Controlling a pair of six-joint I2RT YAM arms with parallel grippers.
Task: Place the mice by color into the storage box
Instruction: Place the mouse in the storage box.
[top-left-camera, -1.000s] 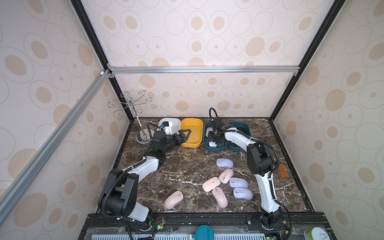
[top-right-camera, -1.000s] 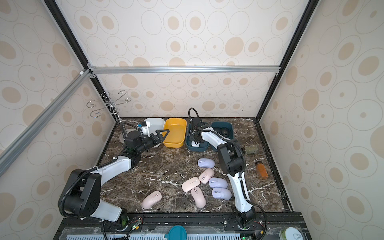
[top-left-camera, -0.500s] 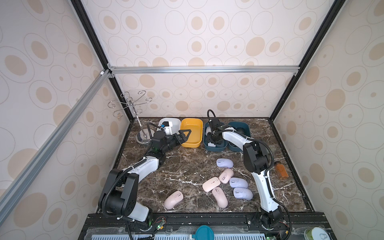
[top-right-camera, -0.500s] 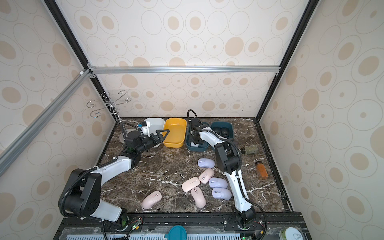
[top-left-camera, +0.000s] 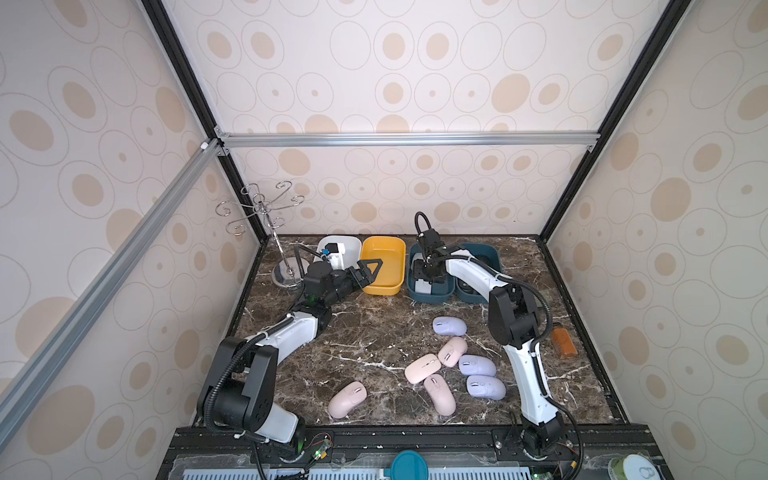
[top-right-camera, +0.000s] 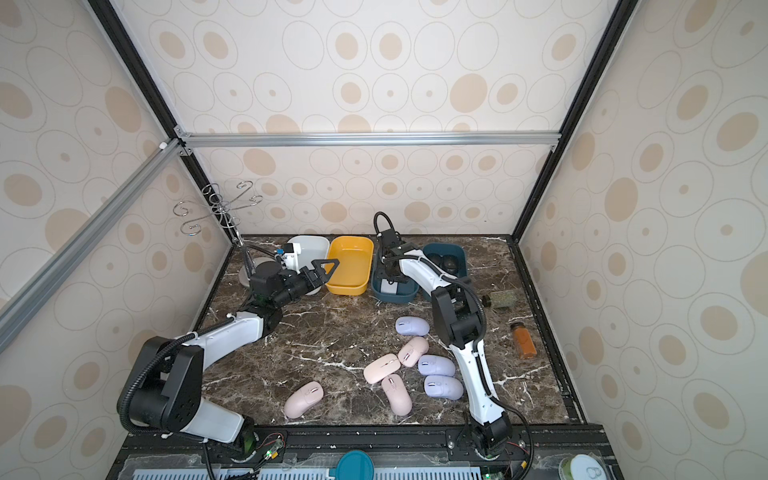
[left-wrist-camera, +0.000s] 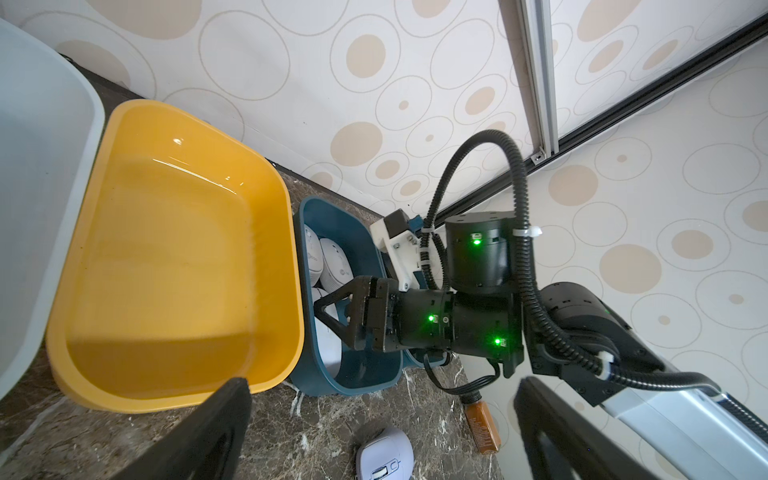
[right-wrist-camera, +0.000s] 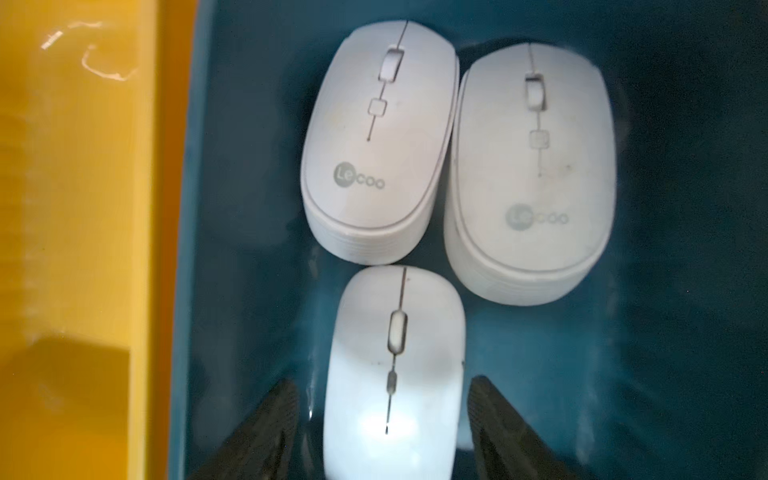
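Straddling white mouse (right-wrist-camera: 395, 365), right pincer (right-wrist-camera: 382, 382) parted, not gripping | 2 mice (right-wrist-camera: 376, 137) (right-wrist-camera: 530, 174) read "Lecoo" | left pincer (left-wrist-camera: 380, 382) wide, empty

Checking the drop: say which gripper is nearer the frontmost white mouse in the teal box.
Right. The right gripper straddles the white mouse inside the teal box, a finger either side. The left gripper hovers by the yellow box.

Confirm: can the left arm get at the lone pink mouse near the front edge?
Probably yes. The pink mouse lies alone on the table, nothing beside or over it, and the left gripper is open and empty.
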